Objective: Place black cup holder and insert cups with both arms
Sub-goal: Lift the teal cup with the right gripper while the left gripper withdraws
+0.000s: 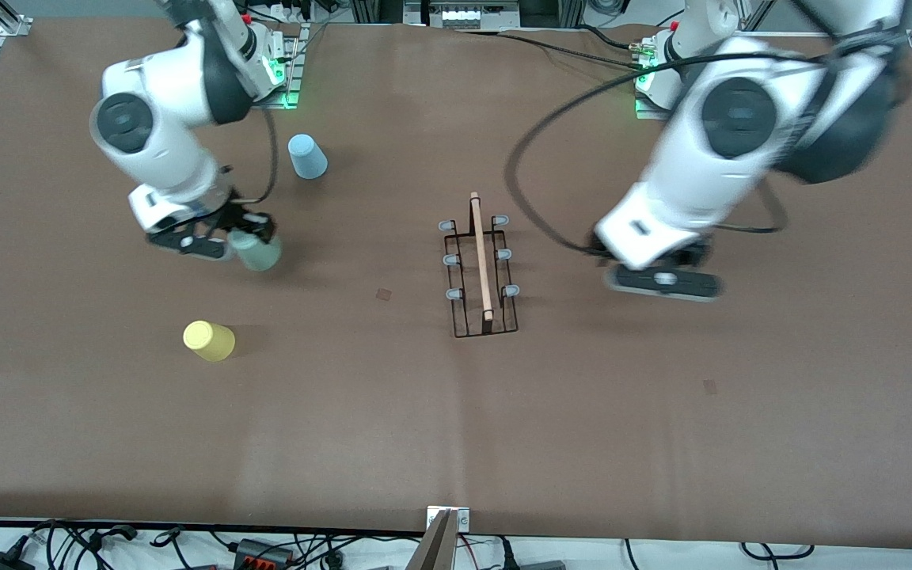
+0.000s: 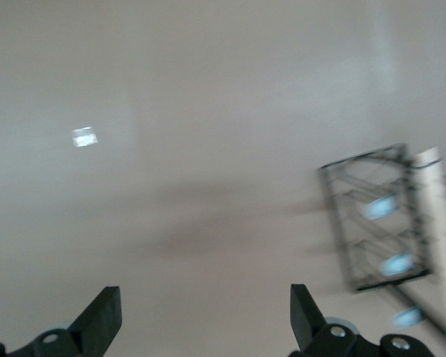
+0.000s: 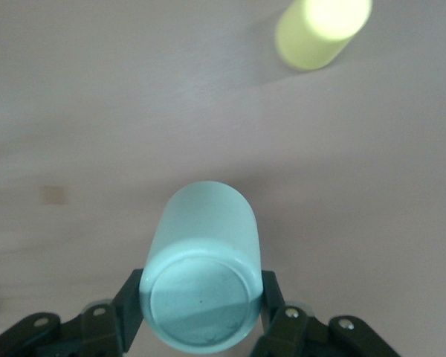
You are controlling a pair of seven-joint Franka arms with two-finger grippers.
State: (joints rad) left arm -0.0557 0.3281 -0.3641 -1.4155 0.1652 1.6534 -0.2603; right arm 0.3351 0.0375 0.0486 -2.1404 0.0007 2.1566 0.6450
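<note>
The right gripper (image 3: 201, 312) pinches the green cup (image 3: 202, 279), upside down; the left gripper (image 2: 204, 316) hangs spread beside the rack (image 1: 482, 273), whose handle (image 1: 480, 255) runs toward the camera.

Blk wire holder (image 1: 484, 273) w/ pale wood rod; cups: green (image 1: 260, 252), yellow (image 1: 209, 341), lt blue (image 1: 307, 156).

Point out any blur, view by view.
Front view: the left arm and left gripper are smeared; the rack is crisp. Left wrist view: the rack is streaked. Right wrist view: the green cup in the right gripper is sharp; the yellow cup is soft.
</note>
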